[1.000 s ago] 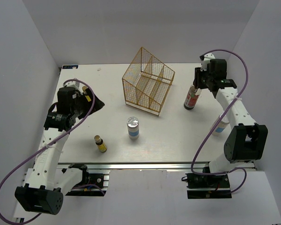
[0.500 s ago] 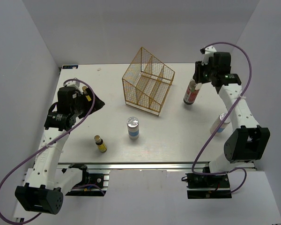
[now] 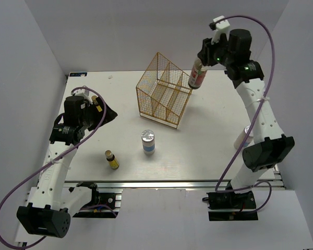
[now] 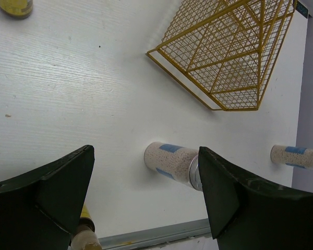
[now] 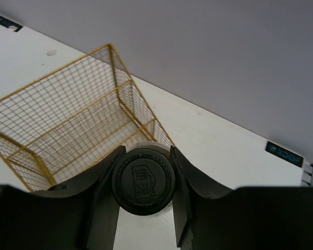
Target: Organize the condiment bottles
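Your right jaws, clamped on the dark bottle (image 3: 197, 77), have lifted it off the desk (image 3: 208, 151) to the basket (image 3: 164, 94)'s upper-right corner, ready for dropping in. Left jaws wide, empty.

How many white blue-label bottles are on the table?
2: the centre white bottle sits in front of the wire basket; the right white bottle is far right, partly hidden behind the right arm.
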Controlling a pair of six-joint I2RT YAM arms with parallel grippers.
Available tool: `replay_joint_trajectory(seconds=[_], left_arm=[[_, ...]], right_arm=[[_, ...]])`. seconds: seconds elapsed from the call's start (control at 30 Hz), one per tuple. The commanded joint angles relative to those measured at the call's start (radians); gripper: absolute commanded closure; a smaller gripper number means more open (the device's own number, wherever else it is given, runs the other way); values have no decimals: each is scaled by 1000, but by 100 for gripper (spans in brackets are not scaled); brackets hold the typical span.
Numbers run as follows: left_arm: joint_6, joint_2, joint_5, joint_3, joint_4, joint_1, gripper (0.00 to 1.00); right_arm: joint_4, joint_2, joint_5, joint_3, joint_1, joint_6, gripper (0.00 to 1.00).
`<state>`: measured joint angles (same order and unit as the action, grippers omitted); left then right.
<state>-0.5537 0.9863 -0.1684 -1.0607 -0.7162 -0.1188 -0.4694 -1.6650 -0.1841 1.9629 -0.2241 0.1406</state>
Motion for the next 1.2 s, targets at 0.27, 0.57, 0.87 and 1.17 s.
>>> replay_joint_trajectory(seconds=[0.27, 0.57, 0.87, 1.17], left_arm=[[11, -28, -2, -4, 14, 2, 10], [3, -43, 1, 16, 24, 2, 9], [11, -17, -8, 2, 40, 2, 9], [6, -21, -8, 22, 54, 2, 9]], right_arm=[[224, -174, 31, 350, -218, 17, 100], [336, -206, 64, 367, -308, 45, 100], [429, -282, 98, 425, -353, 21, 100], [509, -331, 92, 442, -365, 30, 100]])
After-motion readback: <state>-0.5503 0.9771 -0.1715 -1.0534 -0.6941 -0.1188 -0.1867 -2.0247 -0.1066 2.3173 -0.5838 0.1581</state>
